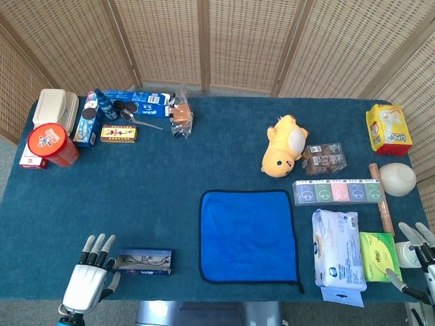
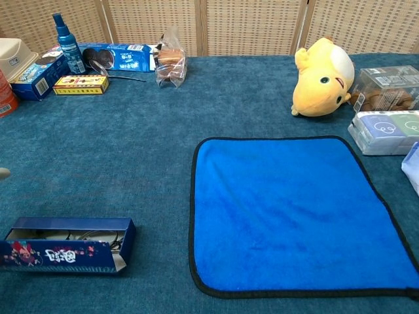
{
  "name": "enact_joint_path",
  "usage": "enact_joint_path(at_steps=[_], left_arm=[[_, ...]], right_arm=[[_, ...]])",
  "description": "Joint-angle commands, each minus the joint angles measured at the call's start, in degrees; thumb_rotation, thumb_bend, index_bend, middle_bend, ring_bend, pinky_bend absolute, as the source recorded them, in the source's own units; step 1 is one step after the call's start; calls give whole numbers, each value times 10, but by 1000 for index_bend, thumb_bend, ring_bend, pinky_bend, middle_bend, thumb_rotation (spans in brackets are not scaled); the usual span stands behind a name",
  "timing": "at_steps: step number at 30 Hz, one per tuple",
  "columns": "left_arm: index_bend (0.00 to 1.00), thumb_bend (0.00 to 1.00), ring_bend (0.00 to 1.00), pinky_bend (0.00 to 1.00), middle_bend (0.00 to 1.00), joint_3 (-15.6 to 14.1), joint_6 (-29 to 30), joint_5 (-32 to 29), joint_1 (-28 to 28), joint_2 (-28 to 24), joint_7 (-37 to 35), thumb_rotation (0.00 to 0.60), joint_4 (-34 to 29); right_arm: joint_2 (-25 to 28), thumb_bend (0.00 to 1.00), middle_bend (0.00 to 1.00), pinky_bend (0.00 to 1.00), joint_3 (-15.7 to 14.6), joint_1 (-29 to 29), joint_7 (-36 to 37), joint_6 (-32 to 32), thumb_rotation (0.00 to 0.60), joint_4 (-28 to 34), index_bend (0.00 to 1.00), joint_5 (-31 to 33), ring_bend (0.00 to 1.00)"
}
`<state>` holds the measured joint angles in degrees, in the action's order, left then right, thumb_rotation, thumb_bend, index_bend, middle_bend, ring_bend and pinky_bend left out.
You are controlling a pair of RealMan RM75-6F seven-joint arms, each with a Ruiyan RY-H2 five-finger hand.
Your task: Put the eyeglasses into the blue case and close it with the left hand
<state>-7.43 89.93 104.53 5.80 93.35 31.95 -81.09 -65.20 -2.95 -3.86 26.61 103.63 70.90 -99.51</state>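
The blue case (image 1: 143,262) lies near the table's front edge, left of the blue cloth. Its lid (image 2: 57,254) stands up on its near side, printed face toward the chest camera, and the box stays partly open at the top. The eyeglasses (image 1: 144,259) lie inside; in the chest view only a bit of the eyeglasses (image 2: 98,235) shows behind the lid. My left hand (image 1: 89,278) is just left of the case with fingers spread, holding nothing. One of its fingertips (image 2: 3,173) shows at the chest view's left edge. My right hand (image 1: 416,248) rests open at the far right edge.
A blue cloth (image 1: 248,235) lies flat right of the case. A wipes pack (image 1: 336,257) and a green packet (image 1: 379,256) sit by the right hand. A yellow plush toy (image 1: 285,145) is behind the cloth. Snack boxes and a red tub (image 1: 49,144) crowd the far left.
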Motion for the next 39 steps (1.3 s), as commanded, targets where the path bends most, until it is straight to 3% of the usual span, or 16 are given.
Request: enact_joint_path(at_steps=[1, 10, 19, 26, 36, 39], left_arm=[[527, 420, 0, 7, 94, 11, -2, -11, -5, -3, -3, 421, -9], [505, 418, 0, 7, 76, 44, -23, -53, -22, -2, -1, 417, -20], [276, 409, 0, 2, 0, 78, -60, -113, -41, 15, 47, 392, -21], [229, 406, 0, 0, 0, 112, -99, -175, -66, 30, 81, 378, -22], [196, 403, 0, 0, 0, 121, -105, -202, -86, 26, 98, 360, -49], [191, 403, 0, 0, 0, 117, -97, -194, -89, 18, 94, 327, -59]], right_arm=[[1, 271, 157, 168, 0, -1, 1, 1, 567, 1, 0, 0, 74], [2, 271, 157, 168, 1, -2, 2, 0, 564, 1, 0, 2, 75], [3, 271, 157, 168, 3, -5, 8, 3, 565, 0, 0, 5, 74], [3, 270, 157, 168, 5, -9, 11, 10, 564, -2, 0, 8, 74], [3, 270, 157, 168, 5, -11, 10, 12, 565, -3, 0, 7, 74], [3, 270, 158, 168, 6, -12, 9, 12, 567, -3, 0, 7, 74]])
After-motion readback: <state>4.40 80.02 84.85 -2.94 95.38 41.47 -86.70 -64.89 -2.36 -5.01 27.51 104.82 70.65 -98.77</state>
